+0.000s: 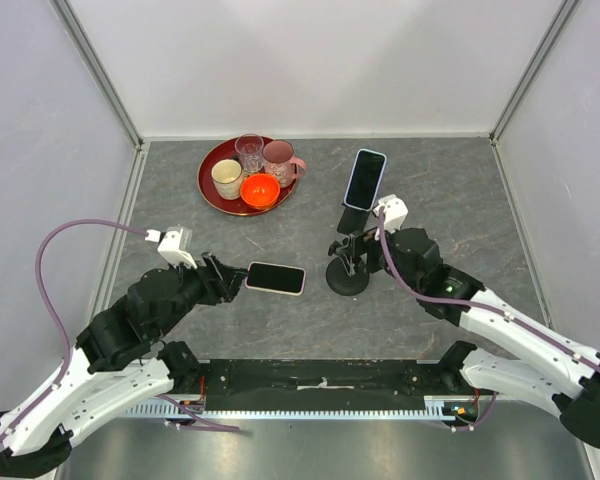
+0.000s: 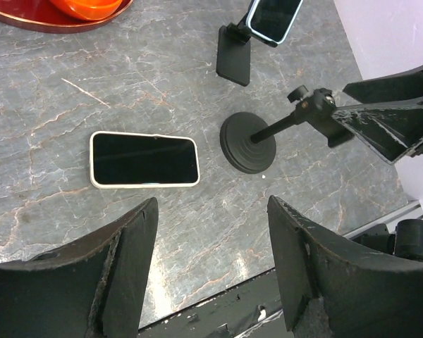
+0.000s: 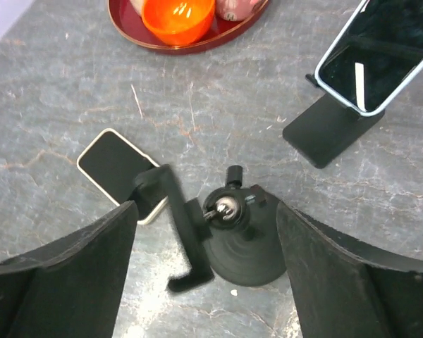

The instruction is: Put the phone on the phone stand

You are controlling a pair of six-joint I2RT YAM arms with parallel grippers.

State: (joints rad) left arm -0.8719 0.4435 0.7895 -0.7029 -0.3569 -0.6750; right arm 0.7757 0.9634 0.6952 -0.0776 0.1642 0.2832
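Note:
A phone (image 1: 276,278) in a white case lies flat and screen-up on the grey table, left of a black phone stand (image 1: 348,275) with a round base. My left gripper (image 1: 223,280) is open just left of the phone, which shows beyond its fingertips in the left wrist view as phone (image 2: 144,160), with nothing between the jaws of the gripper (image 2: 211,201). My right gripper (image 1: 351,246) hovers open over the stand. From the right wrist, the gripper (image 3: 206,205) straddles the stand's base (image 3: 248,257) and its clamp arm (image 3: 181,236), which leans toward the phone (image 3: 115,164).
A second phone (image 1: 364,178) in a blue case rests on a small black stand (image 3: 328,130) behind the round-base stand. A red tray (image 1: 206,185) at the back holds cups and an orange bowl (image 1: 260,190). White walls enclose the table.

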